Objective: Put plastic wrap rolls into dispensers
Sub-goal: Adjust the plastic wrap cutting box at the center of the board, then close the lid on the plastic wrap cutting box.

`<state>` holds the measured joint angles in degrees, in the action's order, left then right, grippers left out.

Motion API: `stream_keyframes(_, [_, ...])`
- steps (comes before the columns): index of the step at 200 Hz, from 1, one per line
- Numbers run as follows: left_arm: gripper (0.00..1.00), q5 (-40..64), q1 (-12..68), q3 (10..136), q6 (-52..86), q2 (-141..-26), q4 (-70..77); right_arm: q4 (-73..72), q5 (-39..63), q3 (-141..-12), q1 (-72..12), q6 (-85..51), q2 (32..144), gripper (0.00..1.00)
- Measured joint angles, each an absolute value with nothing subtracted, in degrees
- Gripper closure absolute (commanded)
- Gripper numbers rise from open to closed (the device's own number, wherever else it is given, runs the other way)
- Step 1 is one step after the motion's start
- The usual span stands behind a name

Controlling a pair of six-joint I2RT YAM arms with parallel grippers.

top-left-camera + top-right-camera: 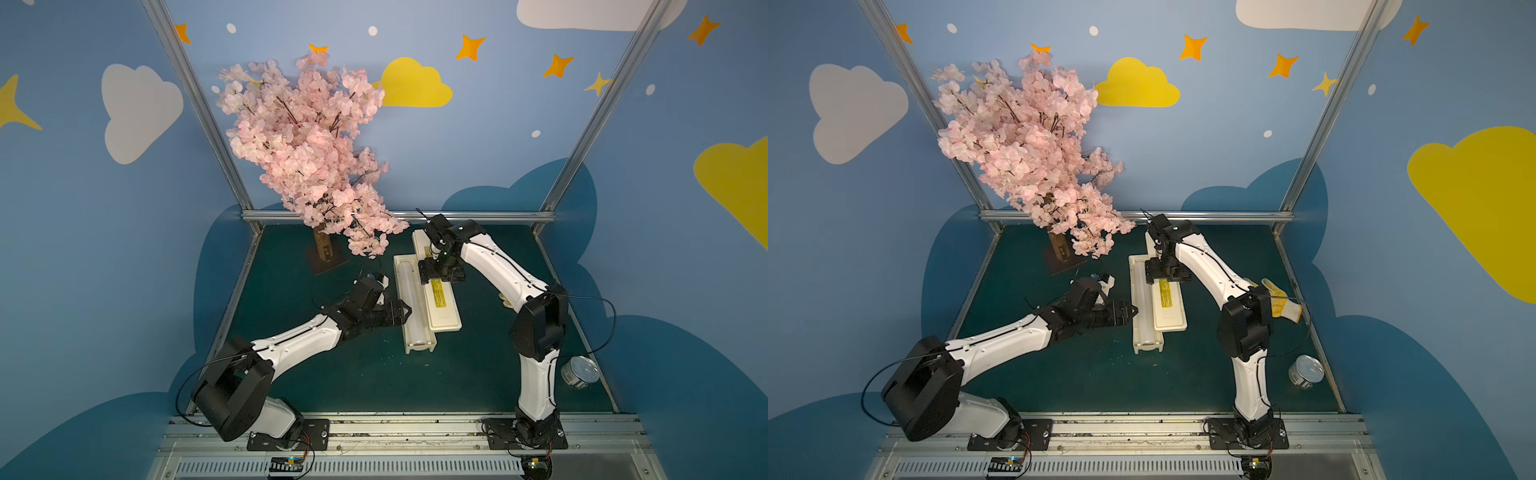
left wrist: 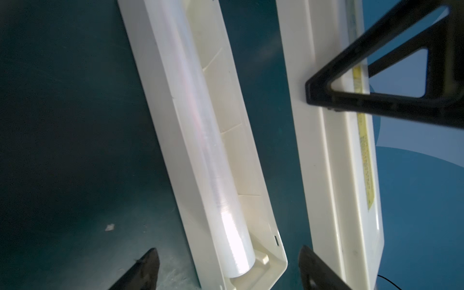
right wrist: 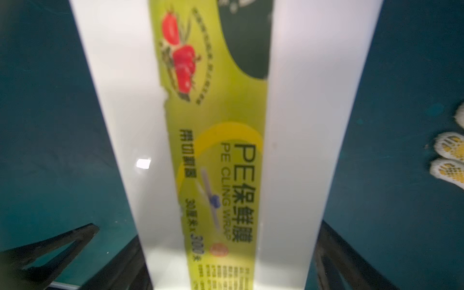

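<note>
Left end effector (image 1: 405, 311) released, empty, at 9 o'clock of dispenser trough (image 2: 155, 100). Plastic wrap roll (image 2: 200, 140) already lying full-length in trough: loading looks done. Lid (image 1: 445, 318) off, at trough's 3 o'clock; closing left. Right end effector (image 1: 440, 277) jaws wide astride lid; gripping or not, cannot tell.

One plastic wrap roll (image 1: 409, 295), one dispenser (image 1: 446, 318), one tin can (image 1: 579, 372), one glove (image 1: 1281, 305), one blossom tree (image 1: 307, 141).

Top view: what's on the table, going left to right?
In a top view: tree trunk → left gripper → roll in the dispenser → lid → glove → can.
</note>
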<state>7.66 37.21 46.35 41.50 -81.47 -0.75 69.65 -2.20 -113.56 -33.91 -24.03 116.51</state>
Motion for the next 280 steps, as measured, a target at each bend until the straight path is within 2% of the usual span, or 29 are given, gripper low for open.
stream_keyframes(101, [0.12, 5.6, 34.2, 39.8, 40.3, -73.9, -5.5, 65.0, 4.2, -111.6, -35.6, -28.3, 120.4, 0.19])
stream_keyframes(195, [0.06, 5.6, 34.2, 38.9, 40.3, -72.4, -5.9, 60.6, 7.1, -107.9, -36.3, -28.3, 120.9, 0.16])
stream_keyframes(280, [0.07, 6.8, 34.2, 38.7, 40.8, -73.1, -4.7, 59.5, 7.7, -106.7, -36.7, -28.3, 121.3, 0.15])
